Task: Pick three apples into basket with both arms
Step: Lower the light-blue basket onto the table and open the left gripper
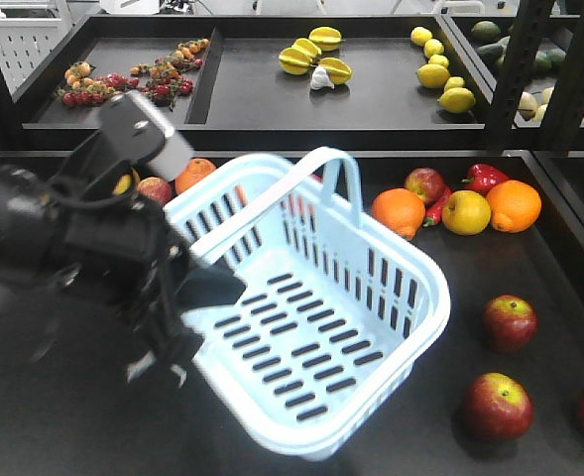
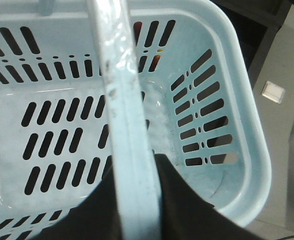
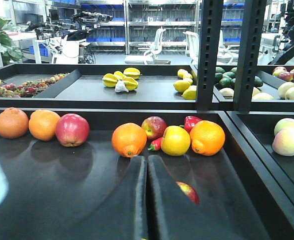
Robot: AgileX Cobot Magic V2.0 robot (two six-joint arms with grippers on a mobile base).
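The left tool (image 2: 172,197) looks clamped on the handle (image 2: 129,150) of the basket (image 1: 371,327) — tilted, empty, hanging over the middle of the surface (image 1: 559,278). The right tool (image 3: 147,165) is pressed shut with nothing in it. Three apples (image 1: 510,322) lie loose to the basket's right, well apart from it. The danger: on that swinging handle the basket could rock and bump nearby fruit — and a shut tool would only knock an apple rolling. No label or writing is readable.
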